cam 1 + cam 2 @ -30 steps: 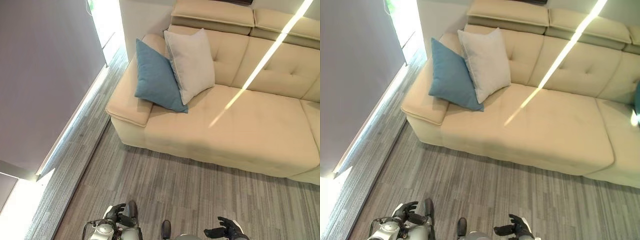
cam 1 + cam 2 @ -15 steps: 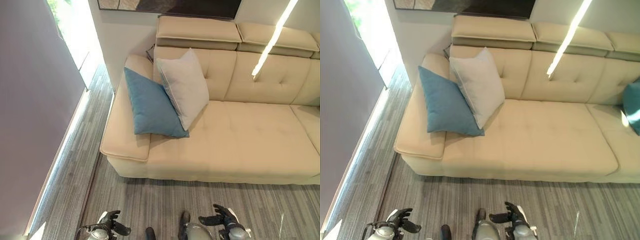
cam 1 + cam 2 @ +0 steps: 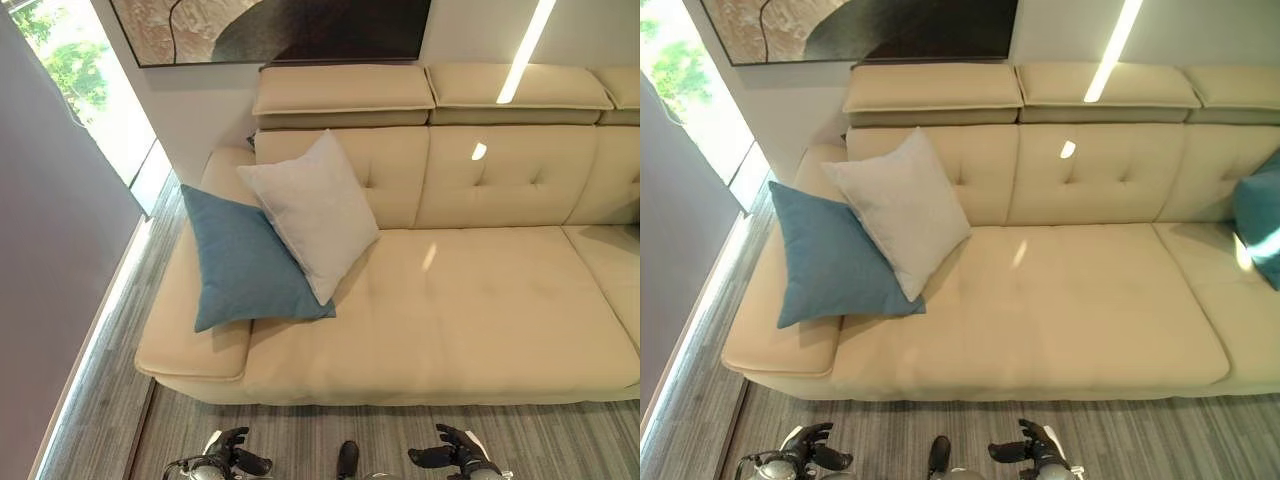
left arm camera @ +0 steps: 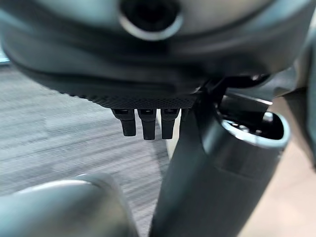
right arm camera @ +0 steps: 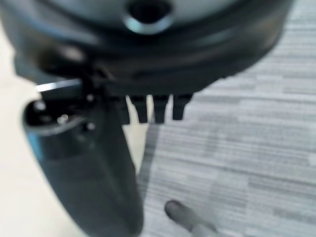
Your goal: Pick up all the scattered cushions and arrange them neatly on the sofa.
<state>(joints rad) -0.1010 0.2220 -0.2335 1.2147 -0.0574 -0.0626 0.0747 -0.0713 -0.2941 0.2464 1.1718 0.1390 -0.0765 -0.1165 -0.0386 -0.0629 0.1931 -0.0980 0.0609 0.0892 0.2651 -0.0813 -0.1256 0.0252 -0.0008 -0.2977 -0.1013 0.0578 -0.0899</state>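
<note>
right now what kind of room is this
Probably a living room or lounge: a long beige tufted sofa with blue and pale grey cushions, framed abstract art above, grey carpet.

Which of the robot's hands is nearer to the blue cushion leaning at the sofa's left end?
Left. The left hand hangs low over the floor, almost straight in front of the blue cushion; the right hand hangs equally low but well off to the cushion's right.
</note>
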